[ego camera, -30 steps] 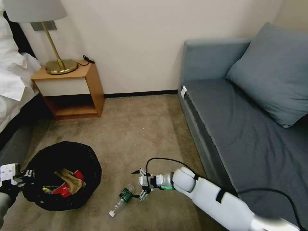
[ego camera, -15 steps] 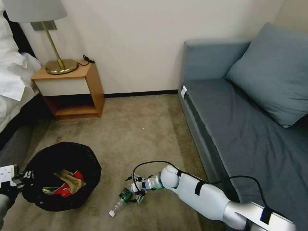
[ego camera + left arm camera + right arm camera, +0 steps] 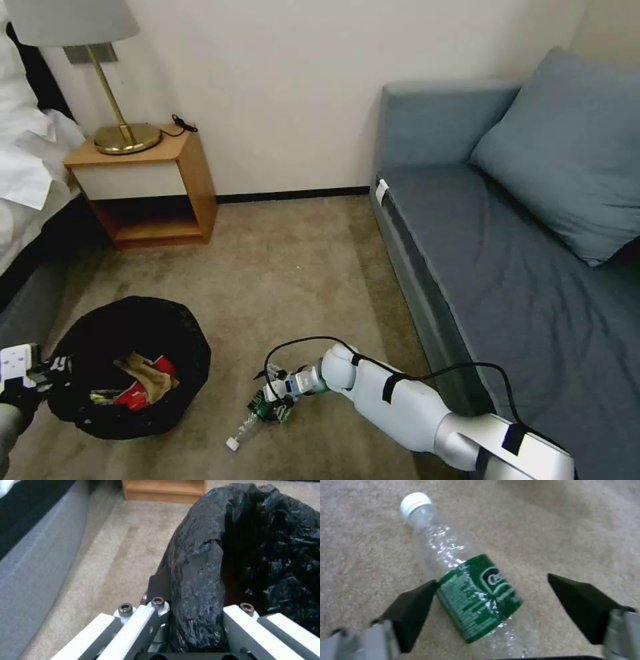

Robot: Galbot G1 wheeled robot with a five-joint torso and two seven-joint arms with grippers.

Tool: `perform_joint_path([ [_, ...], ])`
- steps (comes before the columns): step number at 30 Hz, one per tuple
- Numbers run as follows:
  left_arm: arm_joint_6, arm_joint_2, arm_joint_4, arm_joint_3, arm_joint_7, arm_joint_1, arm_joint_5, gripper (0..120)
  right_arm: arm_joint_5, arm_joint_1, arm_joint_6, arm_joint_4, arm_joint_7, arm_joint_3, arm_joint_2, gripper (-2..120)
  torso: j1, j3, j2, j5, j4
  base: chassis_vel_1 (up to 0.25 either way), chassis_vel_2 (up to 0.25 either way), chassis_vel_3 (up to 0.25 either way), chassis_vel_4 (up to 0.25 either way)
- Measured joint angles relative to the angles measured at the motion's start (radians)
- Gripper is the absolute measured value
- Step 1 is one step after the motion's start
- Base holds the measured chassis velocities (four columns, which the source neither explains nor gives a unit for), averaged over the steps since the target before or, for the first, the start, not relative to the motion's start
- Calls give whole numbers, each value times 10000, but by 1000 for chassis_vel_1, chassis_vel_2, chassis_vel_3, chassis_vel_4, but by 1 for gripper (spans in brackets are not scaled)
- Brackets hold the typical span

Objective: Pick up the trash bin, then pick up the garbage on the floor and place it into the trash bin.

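- You face a beige carpeted floor [image 3: 293, 267], with a grey-blue fabric sofa [image 3: 520, 267] along the right and a wooden bedside cabinet [image 3: 147, 190] carrying a brass-based lamp [image 3: 123, 133] against the far wall on the left.
- Your round trash bin, lined with a crinkled glossy black plastic bag [image 3: 180, 333], sits at the lower left of the head view, well apart from the sofa. Inside it you can see a crumpled brown paper bag [image 3: 148, 375] and a red-and-white wrapper [image 3: 133, 393] lying together.
- Your left gripper [image 3: 195, 610] is at the bin's near-left edge. In the left wrist view its fingers stand either side of the bag-covered rim, clenched on the black plastic folded over it.
- Your right arm reaches low across the carpet from the lower right, and the right gripper [image 3: 270, 402] is down at floor level, to the right of the bin.
- The last piece of garbage on the floor, a small clear plastic bottle with a green label and white cap [image 3: 466, 580], lies on its side on the carpet with the cap pointing away from the gripper.
- In the right wrist view your two black fingertips [image 3: 411, 610] straddle the green label. One tip is just touching the label's edge, the other stands clear of the bottle with carpet between, so the claw is spread and not yet gripping.
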Motion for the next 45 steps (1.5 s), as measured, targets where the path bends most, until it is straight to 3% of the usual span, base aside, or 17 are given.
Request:
perform_joint_path([
  [8,-1,34,36,-25,13,16,-14,5,-433,-130,244,-382,-157,-132,201,52,0,-1,0,1,-1,0,0,0,0],
  [21,-4,33,9,-77,22,88,-34,5,-855,-126,401,-903,9,-13,595,17,0,-2,1,2,-1,0,0,0,0],
  [27,-6,40,1,-93,22,97,-42,5,-774,-229,335,-685,119,65,453,16,0,0,0,3,2,0,0,0,0],
  [34,-10,142,101,-110,23,16,-85,5,227,-396,-17,938,154,440,-571,16,0,1,0,1,1,0,0,0,0],
  [35,-10,176,115,-90,20,-24,-93,5,660,-474,-157,1673,187,601,-1040,16,0,1,0,1,0,0,0,0,0],
  [38,-7,204,116,-65,18,-64,-105,5,1027,-580,-352,2344,438,819,-1505,16,0,1,0,2,1,0,0,0,0],
  [40,0,230,114,-41,-4,-90,-127,5,1864,-975,-935,3244,1267,1477,-2170,16,0,1,0,3,-3,0,0,0,0],
  [45,18,299,86,-58,-21,-80,-213,5,3907,-1468,-1577,4188,2039,2400,-2683,16,0,0,0,3,-3,0,0,0,0],
])
